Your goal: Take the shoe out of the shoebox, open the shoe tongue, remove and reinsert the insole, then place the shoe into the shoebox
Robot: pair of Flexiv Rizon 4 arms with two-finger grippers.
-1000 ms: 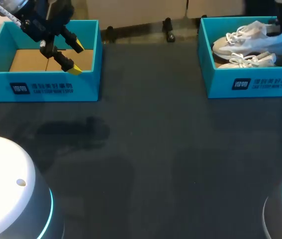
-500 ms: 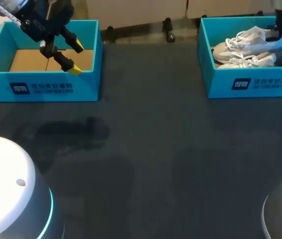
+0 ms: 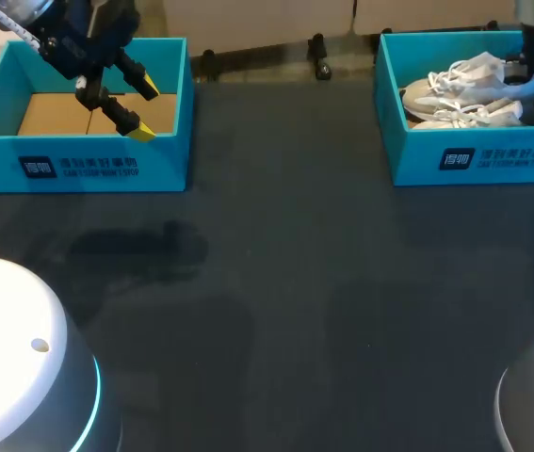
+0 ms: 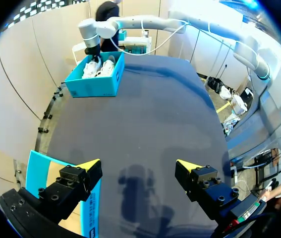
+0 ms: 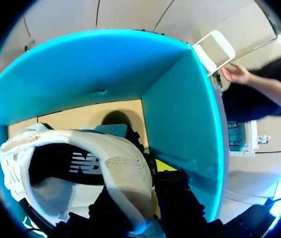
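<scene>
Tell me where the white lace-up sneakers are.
Head view, far right: the white lace-up sneakers lie inside the teal cardboard shoebox, with the right gripper clamped on one heel.

- Your left arm [image 3: 69, 38] comes in from the far left corner of the head view, with its wrist angled down and toward the middle of the table.
- Your left gripper [image 3: 144, 108] hangs in the air, its two yellow-tipped fingers [image 4: 91, 164] spread wide apart.
- Your right arm [image 4: 145, 21] stretches out to the far right corner, its wrist pointing steeply down.
- Your right gripper [image 5: 147, 186] is clamped on the heel of the white shoe [image 5: 81, 153], with one finger on each side of the heel wall. Only one yellow tip shows.
</scene>
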